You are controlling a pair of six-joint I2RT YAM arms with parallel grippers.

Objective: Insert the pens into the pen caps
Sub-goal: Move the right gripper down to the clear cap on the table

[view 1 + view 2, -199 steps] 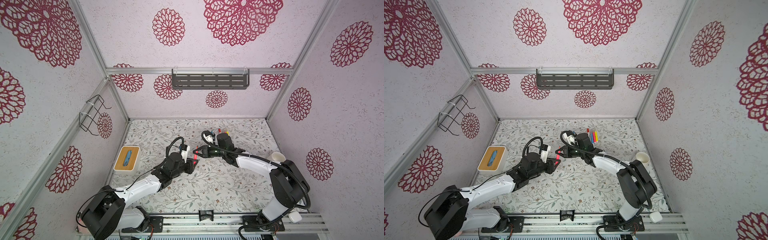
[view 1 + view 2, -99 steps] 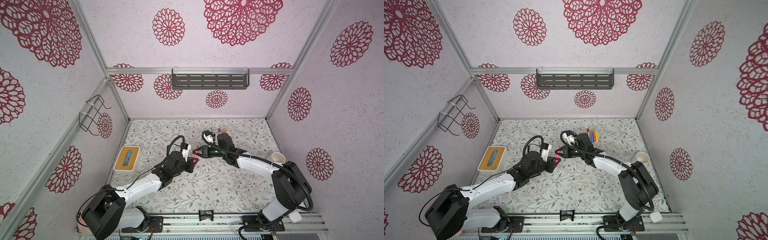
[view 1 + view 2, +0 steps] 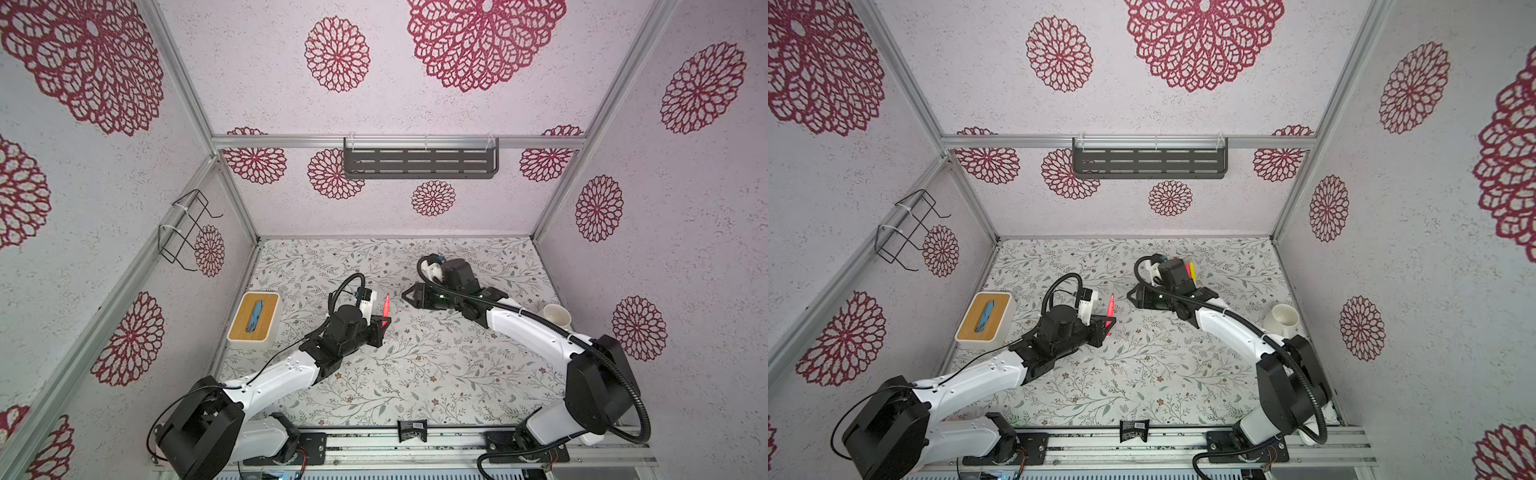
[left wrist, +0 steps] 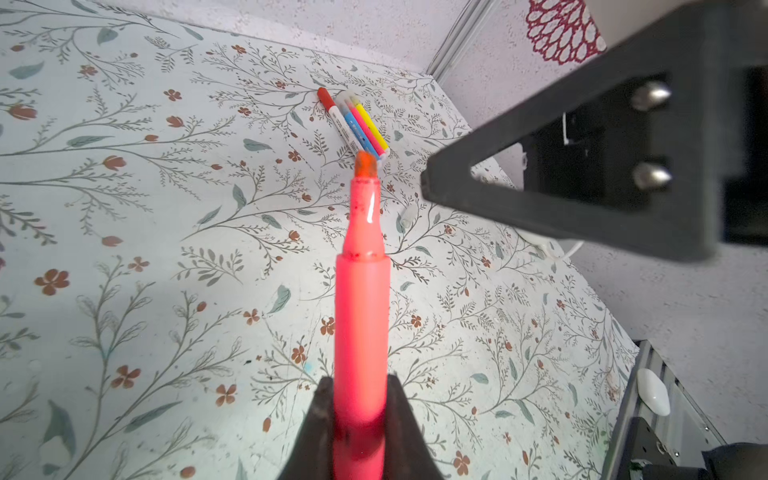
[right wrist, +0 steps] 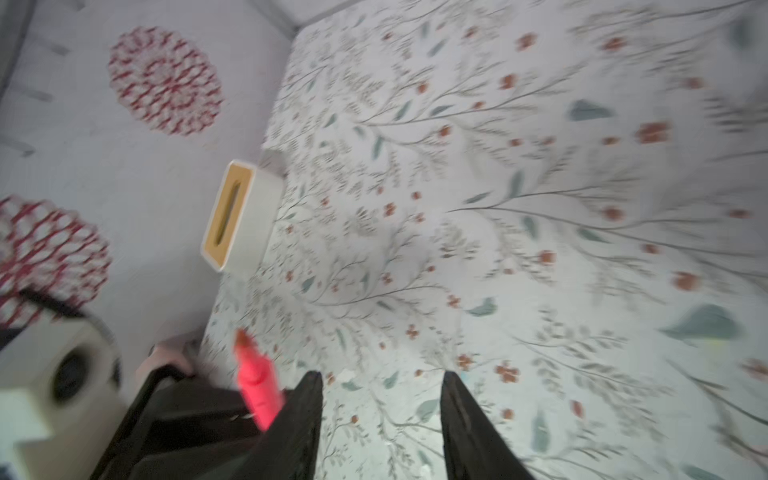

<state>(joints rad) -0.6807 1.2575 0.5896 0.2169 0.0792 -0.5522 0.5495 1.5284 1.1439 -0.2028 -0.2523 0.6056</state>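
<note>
My left gripper [image 4: 360, 411] is shut on the lower barrel of a red-pink pen [image 4: 361, 311]. The pen's orange felt tip is bare, with no cap on it. In both top views this pen [image 3: 387, 305] [image 3: 1110, 307] sticks up from the left gripper [image 3: 384, 324] [image 3: 1106, 326] at mid-table. My right gripper [image 3: 409, 294] [image 5: 380, 395] stands open and empty, just right of the pen [image 5: 257, 386]. Several more pens [image 4: 357, 124] [image 3: 1190, 270] lie side by side at the back of the mat. A small pale tube, perhaps one of the pen caps [image 4: 406, 215], lies near them.
A white tissue box with a wooden lid [image 3: 254, 318] [image 5: 237, 216] stands by the left wall. A white mug [image 3: 557, 314] [image 3: 1283, 318] sits near the right wall. The right gripper's black fingers [image 4: 582, 166] hang close beside the pen tip.
The right gripper, earlier shut at the pen's tip, has opened and drawn back to the right. The left gripper closed on the pen and keeps it.
</note>
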